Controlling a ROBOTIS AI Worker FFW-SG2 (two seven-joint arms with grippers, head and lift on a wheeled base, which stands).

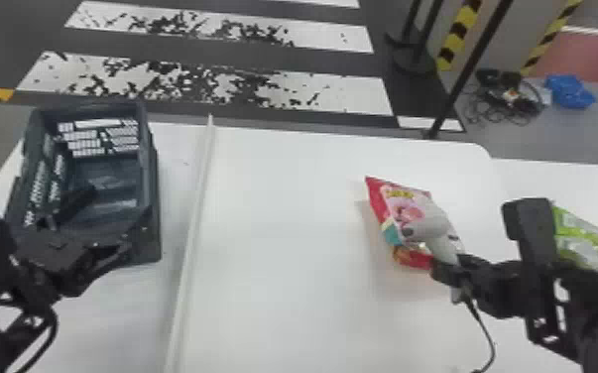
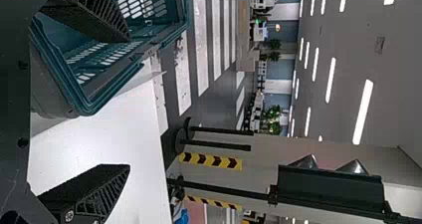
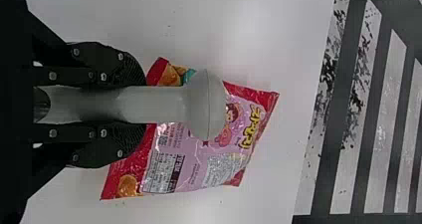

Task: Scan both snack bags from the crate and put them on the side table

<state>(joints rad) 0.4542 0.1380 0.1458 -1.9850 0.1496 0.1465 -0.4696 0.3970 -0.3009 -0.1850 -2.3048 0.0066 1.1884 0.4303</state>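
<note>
Pink-and-red glossy snack bag (image 1: pixel 406 211): on the white table (image 1: pixel 282 223), under the grey handheld scanner (image 3: pixel 209 104). Right pincer (image 3: pixel 144 104): closed on the scanner handle. Left pincer (image 2: pixel 128 102): open, at the dark blue-green plastic crate (image 1: pixel 151 198). Green snack bag (image 1: pixel 580 233): apparently already on the side table. Remaining, by judgement: complete the second scan, then transfer. Scan result: cannot be confirmed. Green snack bag: partly behind the right arm, cut off by the head view's edge.

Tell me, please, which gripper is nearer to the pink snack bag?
Right. The right gripper holds the scanner just over the snack bag; the left gripper is farther off, beyond the white divider, at the crate.
</note>
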